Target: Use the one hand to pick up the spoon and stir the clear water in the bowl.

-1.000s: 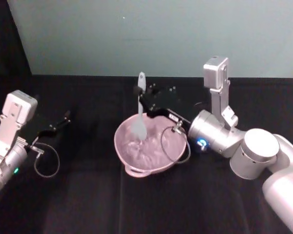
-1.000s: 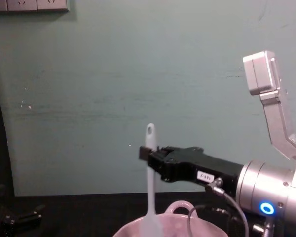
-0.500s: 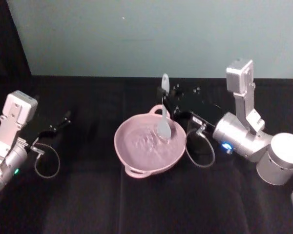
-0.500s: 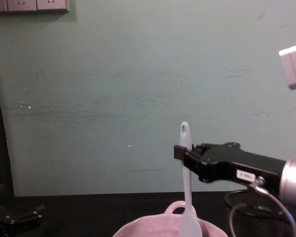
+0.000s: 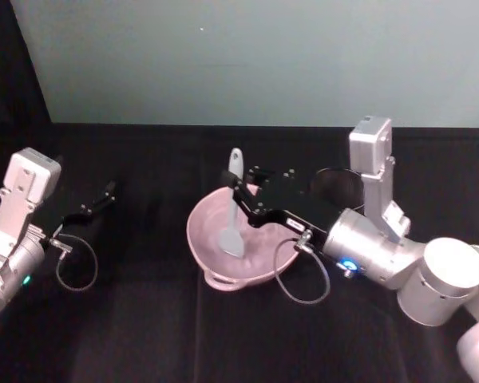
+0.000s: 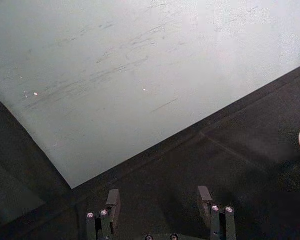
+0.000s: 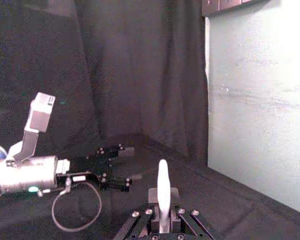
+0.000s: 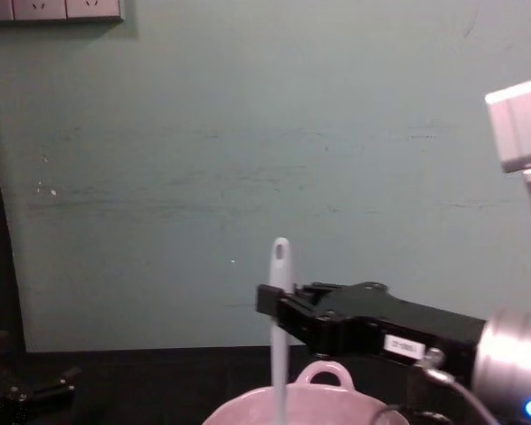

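"Where is the long, thin white plastic spoon (image 5: 232,209)?"

"It stands almost straight up in the shiny pale pink bowl (image 5: 193,231). Its flat head is down inside, on the side nearer the robot's left. The end with the hole pokes up above the rim."

"Who has it?"

"The black two-finger right gripper (image 5: 238,191). Its fingers are clenched on the handle, a little under the hole. The gripper reaches over the bowl from the robot's right."

"Can you see the clear water (image 5: 255,239)?"

"Hardly. The inside just looks pink and shiny, so I cannot tell if the spoon's head is wet."

"And the other arm?"

"The black left gripper (image 5: 102,197) sits low over the black desk (image 5: 144,319), way off on the robot's left, well apart from the bowl. Its fingers (image 6: 112,200) are spread wide with nothing between them."

"Anything else on the desk?"

"A black wire-mesh cup (image 5: 335,183). It stands behind the right gripper, near the bowl. A pale green wall (image 8: 203,133) is at the back."
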### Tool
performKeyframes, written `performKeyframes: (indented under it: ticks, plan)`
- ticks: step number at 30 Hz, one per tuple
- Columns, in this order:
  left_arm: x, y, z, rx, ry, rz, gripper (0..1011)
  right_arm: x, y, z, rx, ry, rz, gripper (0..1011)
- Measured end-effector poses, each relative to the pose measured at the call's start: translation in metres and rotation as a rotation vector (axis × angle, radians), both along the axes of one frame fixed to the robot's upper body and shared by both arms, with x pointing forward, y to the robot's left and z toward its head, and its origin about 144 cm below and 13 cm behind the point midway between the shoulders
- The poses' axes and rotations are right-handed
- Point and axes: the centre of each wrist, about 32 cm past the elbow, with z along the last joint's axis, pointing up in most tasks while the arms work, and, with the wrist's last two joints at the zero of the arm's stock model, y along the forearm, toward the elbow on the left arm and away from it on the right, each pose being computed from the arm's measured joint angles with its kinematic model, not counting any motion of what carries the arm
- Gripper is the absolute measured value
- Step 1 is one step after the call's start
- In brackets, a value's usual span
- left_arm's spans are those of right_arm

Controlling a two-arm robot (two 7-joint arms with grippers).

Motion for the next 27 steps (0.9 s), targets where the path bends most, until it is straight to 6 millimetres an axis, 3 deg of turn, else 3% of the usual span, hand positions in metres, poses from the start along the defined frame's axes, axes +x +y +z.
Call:
performKeyframes:
  ticks: [6, 11, 19, 27]
  plan:
    - [0.0, 0.0, 0.0, 0.0, 0.0, 0.0, 1011, 0.017, 0.019, -0.008, 0.025, -0.048, -0.017, 119]
    - [0.0, 0.0, 0.0, 0.0, 0.0, 0.0, 1011, 0.031, 0.022, -0.011, 0.029, -0.095, -0.074, 120]
    - [0.0, 0.0, 0.0, 0.0, 0.0, 0.0, 1011, 0.043, 0.008, -0.007, 0.009, -0.139, -0.16, 119]
    - [0.0, 0.0, 0.0, 0.0, 0.0, 0.0, 1011, 0.025, -0.016, 0.001, -0.03, -0.129, -0.142, 120]
